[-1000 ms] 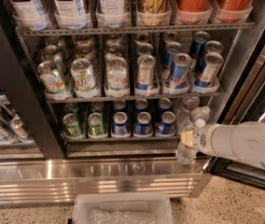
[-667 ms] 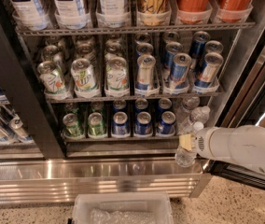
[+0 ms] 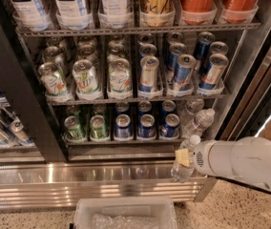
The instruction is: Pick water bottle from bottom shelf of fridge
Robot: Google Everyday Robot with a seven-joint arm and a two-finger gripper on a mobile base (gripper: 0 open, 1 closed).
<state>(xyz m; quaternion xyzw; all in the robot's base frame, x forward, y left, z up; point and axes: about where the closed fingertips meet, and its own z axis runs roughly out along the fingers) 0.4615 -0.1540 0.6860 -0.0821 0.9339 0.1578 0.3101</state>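
Note:
My gripper (image 3: 185, 157) is at the lower right, in front of the fridge's ribbed steel base panel (image 3: 78, 180). It is shut on a small clear water bottle (image 3: 179, 171) with a white cap, held tilted and clear of the rack. The white arm reaches in from the right. On the bottom shelf (image 3: 121, 142) stand green cans (image 3: 73, 127), blue cans (image 3: 146, 125) and two more clear bottles (image 3: 200, 122) at its right end.
The rack above holds 7UP cans (image 3: 85, 76) and slim blue-silver cans (image 3: 183, 71). Tall cans and cola cans fill the top rack. A clear plastic bin (image 3: 126, 213) sits on the floor below. The black fridge frame (image 3: 16, 89) stands left, and the open door's edge (image 3: 259, 80) right.
My gripper has drawn the water bottle down and left, away from the bottom shelf and out over the steel base panel.

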